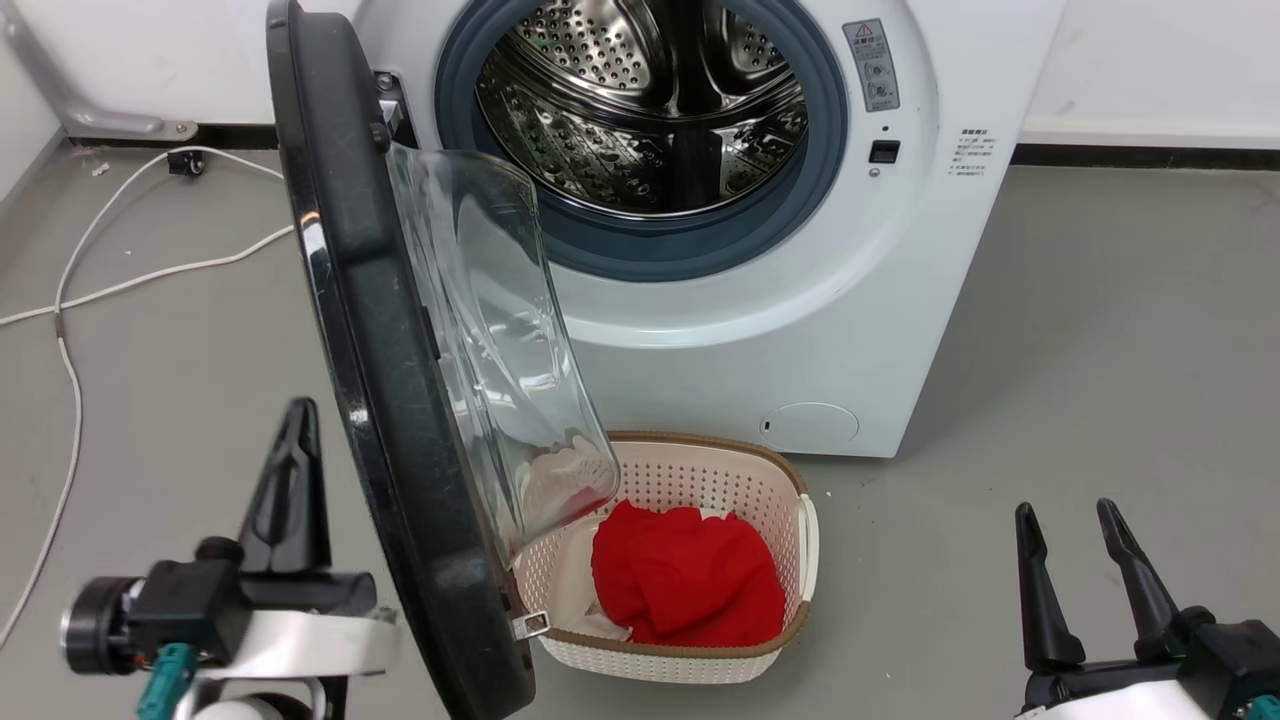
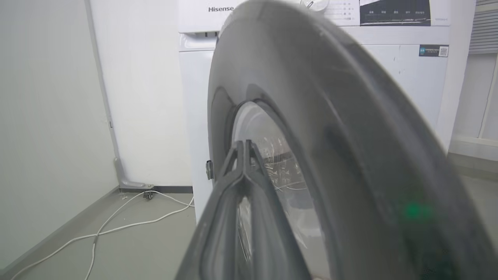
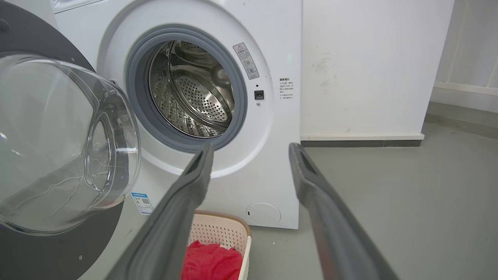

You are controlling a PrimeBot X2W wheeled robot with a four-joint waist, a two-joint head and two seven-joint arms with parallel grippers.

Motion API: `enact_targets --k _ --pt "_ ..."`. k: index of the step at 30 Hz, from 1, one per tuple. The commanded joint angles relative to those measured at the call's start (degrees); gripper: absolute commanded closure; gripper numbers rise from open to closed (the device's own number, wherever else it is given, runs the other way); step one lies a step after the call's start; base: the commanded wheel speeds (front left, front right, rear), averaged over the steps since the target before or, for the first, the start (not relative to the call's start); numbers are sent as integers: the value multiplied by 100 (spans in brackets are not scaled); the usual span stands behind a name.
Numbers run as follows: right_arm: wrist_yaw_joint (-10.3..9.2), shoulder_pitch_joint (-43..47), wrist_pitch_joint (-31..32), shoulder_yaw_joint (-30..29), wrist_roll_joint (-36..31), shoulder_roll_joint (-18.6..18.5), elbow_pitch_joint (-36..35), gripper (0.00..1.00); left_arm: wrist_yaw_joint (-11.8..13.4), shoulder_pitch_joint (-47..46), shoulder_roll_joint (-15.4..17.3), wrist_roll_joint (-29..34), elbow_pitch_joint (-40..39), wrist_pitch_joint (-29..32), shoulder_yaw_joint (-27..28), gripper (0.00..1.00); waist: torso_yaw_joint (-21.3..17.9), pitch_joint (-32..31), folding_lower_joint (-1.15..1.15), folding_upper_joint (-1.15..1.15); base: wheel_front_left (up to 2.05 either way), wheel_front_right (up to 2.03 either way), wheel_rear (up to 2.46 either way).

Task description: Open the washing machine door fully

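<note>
The washing machine door (image 1: 385,380) is seen swung out from the washing machine (image 1: 830,300), roughly square to its front, with the steel drum (image 1: 640,100) exposed. The left gripper (image 1: 298,415) is held just beside the door's black outer face, its 2 fingers pressed together on nothing. The right gripper (image 1: 1068,515) is kept well apart, its fingers spread wide. A basket (image 1: 720,470) of red cloth (image 1: 690,580) is set under the door.
</note>
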Motion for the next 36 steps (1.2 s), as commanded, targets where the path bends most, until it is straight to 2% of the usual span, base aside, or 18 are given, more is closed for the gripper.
enact_targets --k 1,12,20,21,22,27,31,36 --pt "-4 -34 -8 0 36 19 31 0 43 -97 3 4 -187 -12 57 100 11 -9 0 0 0 0 0" --pt "-4 -56 -8 -1 167 19 145 0 62 -379 3 106 -1992 -11 159 100 42 -47 0 0 0 0 0" --pt "-4 -77 -8 19 276 19 264 0 -88 -510 76 50 -3048 -10 -582 100 25 -66 0 0 0 0 0" --pt "-4 -86 -8 21 287 19 278 0 -101 -477 100 35 -3089 -10 -721 100 22 -70 0 0 0 0 0" --pt "-4 -81 -8 30 322 19 333 0 -127 -339 141 -63 -3135 -10 -1215 100 10 -89 0 0 0 0 0" --pt "-4 -69 -8 57 346 19 415 0 -143 -5 283 -311 -2882 119 -2025 100 -8 -126 0 0 0 0 0" --pt "-4 -46 -8 64 373 19 453 0 -145 319 353 -584 -2651 494 -2420 100 -5 -152 0 0 0 0 0" --pt "-4 2 -8 96 409 20 531 0 -118 771 448 -841 -2315 991 -2617 100 34 -167 0 0 0 0 0"
